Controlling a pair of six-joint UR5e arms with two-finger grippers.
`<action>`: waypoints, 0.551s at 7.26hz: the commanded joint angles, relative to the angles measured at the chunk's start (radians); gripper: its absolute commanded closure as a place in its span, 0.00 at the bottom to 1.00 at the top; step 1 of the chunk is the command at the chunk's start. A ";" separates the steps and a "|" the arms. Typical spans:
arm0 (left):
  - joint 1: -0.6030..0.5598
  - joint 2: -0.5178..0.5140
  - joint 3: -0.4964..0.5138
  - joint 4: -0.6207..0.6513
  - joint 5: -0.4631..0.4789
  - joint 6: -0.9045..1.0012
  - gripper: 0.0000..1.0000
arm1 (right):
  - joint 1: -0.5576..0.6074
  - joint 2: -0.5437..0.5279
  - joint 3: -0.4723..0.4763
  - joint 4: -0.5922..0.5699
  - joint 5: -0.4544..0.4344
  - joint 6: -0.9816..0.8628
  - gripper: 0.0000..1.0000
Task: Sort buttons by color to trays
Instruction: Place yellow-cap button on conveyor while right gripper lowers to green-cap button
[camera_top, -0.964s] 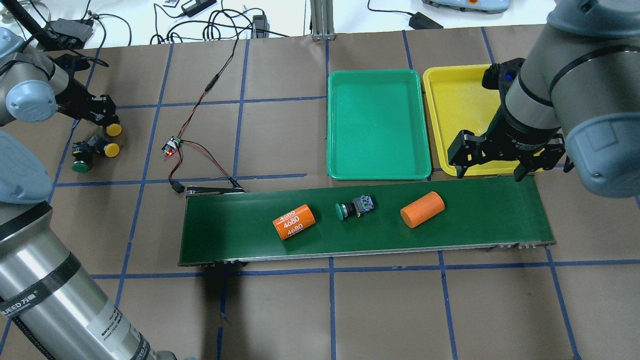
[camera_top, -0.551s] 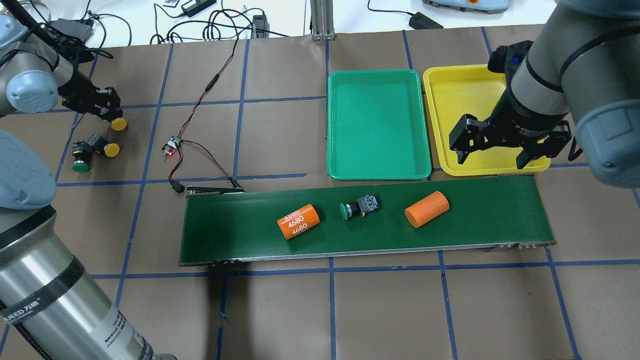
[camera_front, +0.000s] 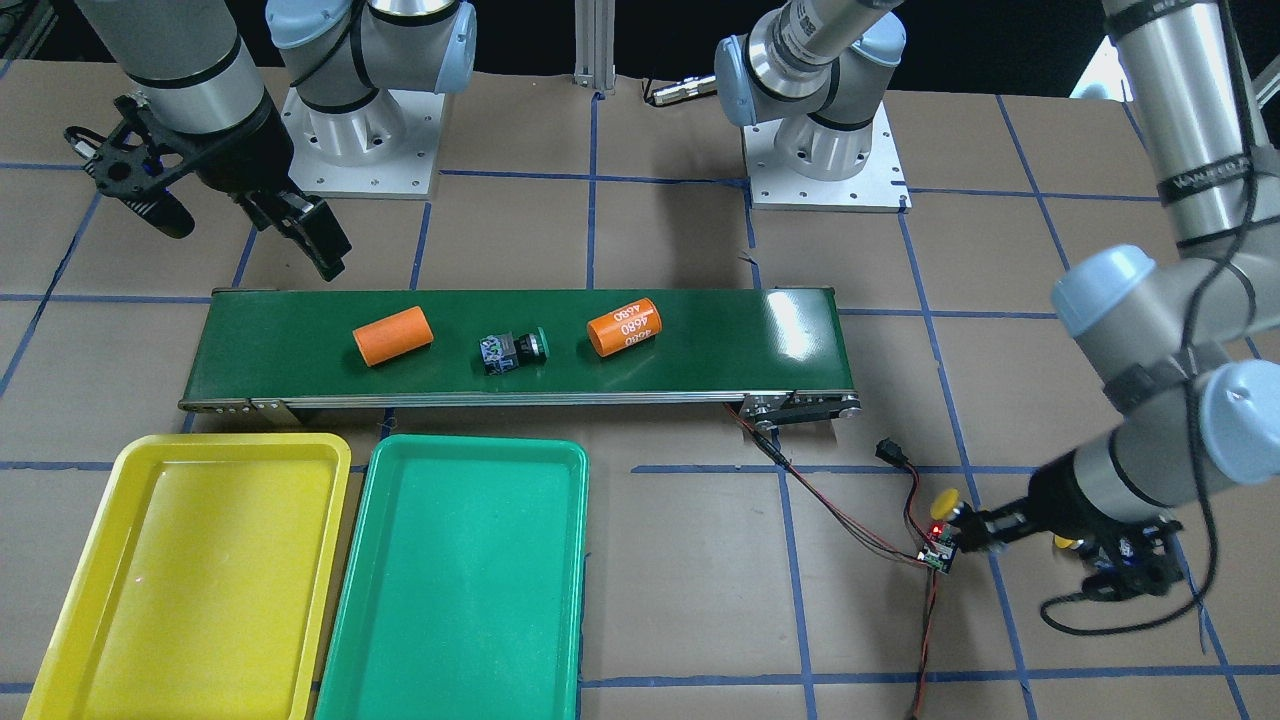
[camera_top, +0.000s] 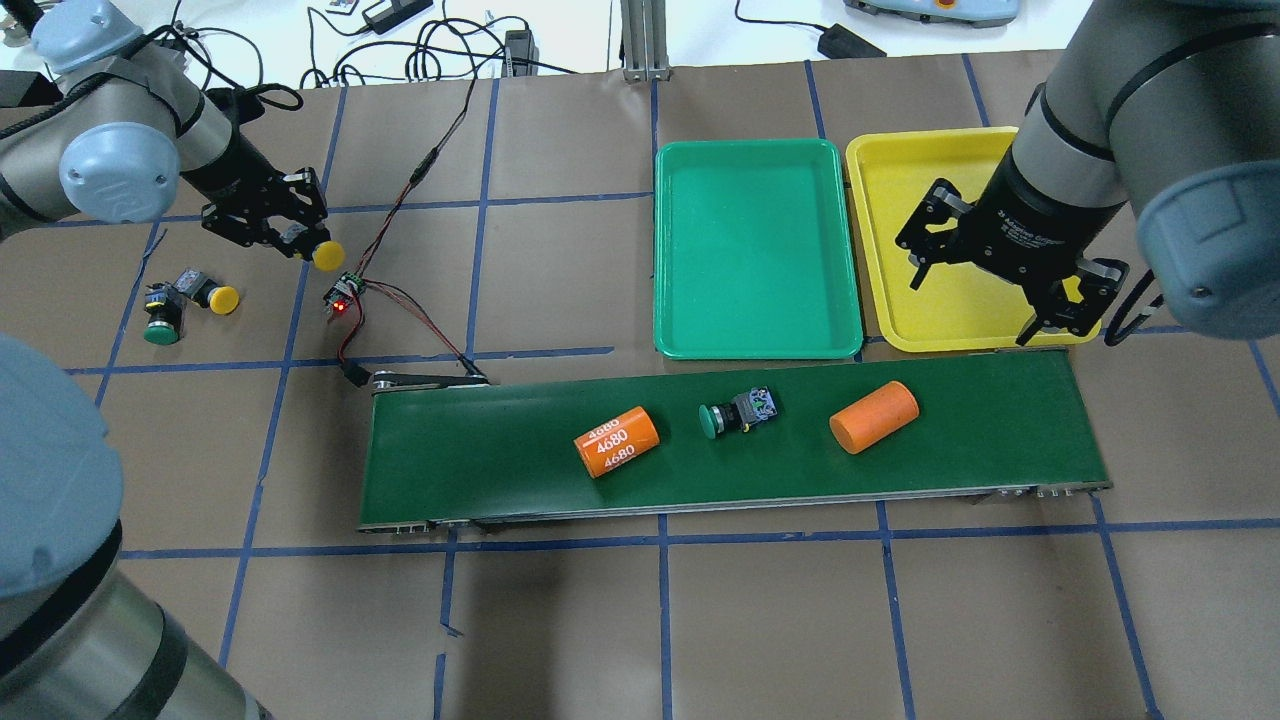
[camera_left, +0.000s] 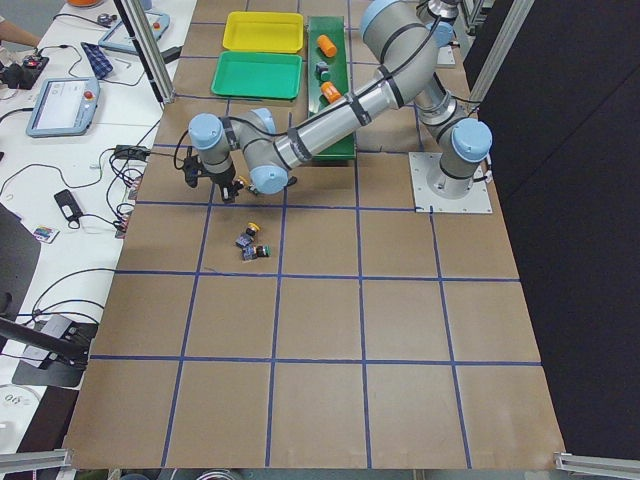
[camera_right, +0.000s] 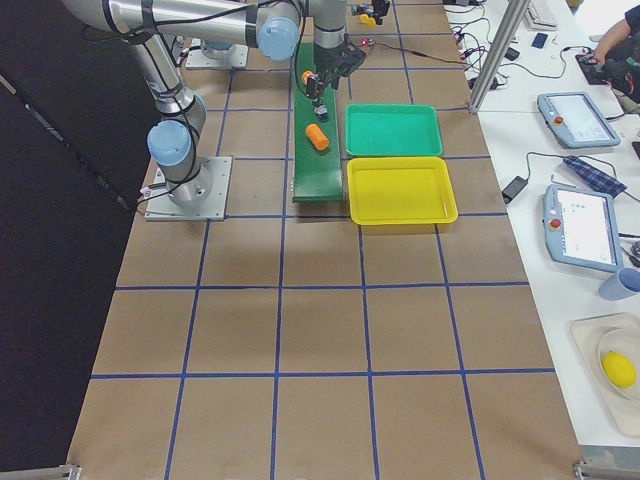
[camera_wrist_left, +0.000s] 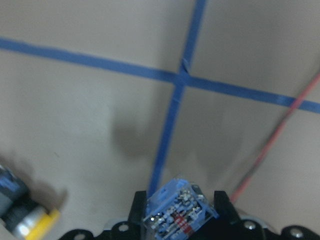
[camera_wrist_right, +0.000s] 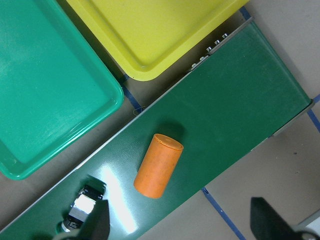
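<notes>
Now carries yellow button (camera_top: 327, 256) in left claw (camera_top: 302, 243) away from pile (camera_top: 165, 305) twd belt (camera_top: 480, 460), sort underway; keeps right claw (camera_top: 975, 305) wide, empty.

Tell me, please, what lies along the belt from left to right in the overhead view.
Orange cylinder marked 4680 → green-capped button → plain orange cylinder.

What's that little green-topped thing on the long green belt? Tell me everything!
The green button lies on its side on the dark green belt, between the numbered orange cylinder and the plain orange cylinder, touching neither. It has a round green cap, black body and grey-blue block. The cap faces the numbered one. Nothing holds it.
</notes>
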 joint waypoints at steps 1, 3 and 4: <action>-0.139 0.207 -0.259 0.013 0.000 -0.051 0.80 | 0.002 0.019 0.010 -0.017 0.000 0.047 0.00; -0.280 0.340 -0.368 0.014 0.011 -0.032 0.79 | 0.002 0.035 0.033 -0.045 0.001 0.137 0.00; -0.312 0.376 -0.401 0.014 0.014 -0.045 0.79 | 0.005 0.070 0.038 -0.095 0.000 0.212 0.00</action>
